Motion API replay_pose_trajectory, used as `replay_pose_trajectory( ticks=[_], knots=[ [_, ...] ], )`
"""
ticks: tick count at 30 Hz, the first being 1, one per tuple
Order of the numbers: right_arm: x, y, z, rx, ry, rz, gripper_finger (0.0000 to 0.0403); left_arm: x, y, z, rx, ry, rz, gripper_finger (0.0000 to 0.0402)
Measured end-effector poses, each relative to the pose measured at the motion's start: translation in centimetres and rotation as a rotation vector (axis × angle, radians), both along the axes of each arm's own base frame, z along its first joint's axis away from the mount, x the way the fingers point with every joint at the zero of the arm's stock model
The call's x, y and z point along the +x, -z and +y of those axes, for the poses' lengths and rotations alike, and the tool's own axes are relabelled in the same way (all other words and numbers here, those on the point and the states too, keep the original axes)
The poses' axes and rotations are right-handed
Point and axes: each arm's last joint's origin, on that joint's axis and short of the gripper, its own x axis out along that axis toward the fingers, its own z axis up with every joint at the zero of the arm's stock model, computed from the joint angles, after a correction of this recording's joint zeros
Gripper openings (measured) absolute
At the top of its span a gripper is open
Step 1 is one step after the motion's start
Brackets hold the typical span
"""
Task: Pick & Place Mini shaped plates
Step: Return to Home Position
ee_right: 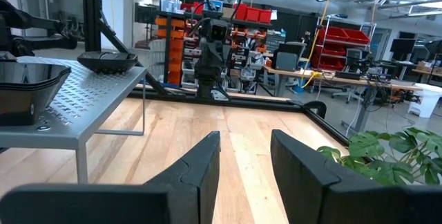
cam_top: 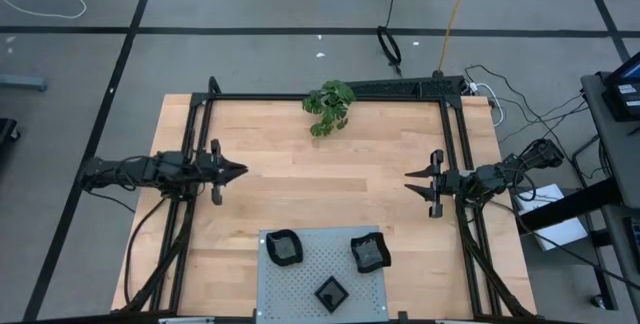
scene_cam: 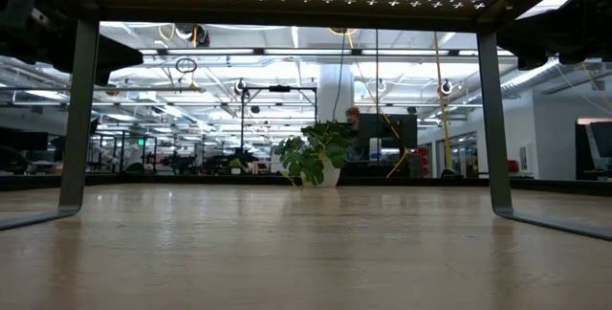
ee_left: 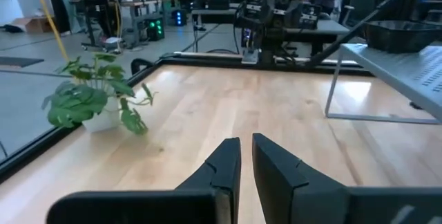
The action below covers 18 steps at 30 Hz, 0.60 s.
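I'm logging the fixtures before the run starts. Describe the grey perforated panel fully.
The grey perforated panel is a flat sheet of pale metal, punched all over with small holes. It stands as a raised shelf on thin bent legs at the table's near edge, midway between the two arms. Three glossy black mini plates rest on top, spaced apart. No pincer touches it. From the low view, its underside shows cross-shaped cutouts overhead.

Open tabletop (cam_top: 330,179) between plant (cam_top: 328,106), panel (cam_top: 322,274)
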Motion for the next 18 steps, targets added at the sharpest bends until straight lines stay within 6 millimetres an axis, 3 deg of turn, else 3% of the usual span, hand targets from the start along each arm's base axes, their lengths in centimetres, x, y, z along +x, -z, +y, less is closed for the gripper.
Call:
replay_pose_trajectory(
  ticks=[9,18],
  knots=[
    [0.00,0.01,0.00,-0.001,0.000,0.000,0.0118,-0.01,0.69,-0.07,0.035,0.027,0.039,0.0042],
    [0.00,0.00,0.00,0.000,0.000,0.000,0.0118,0.27,0.54,-0.12,0.028,0.037,-0.040,0.0042]
  ],
)
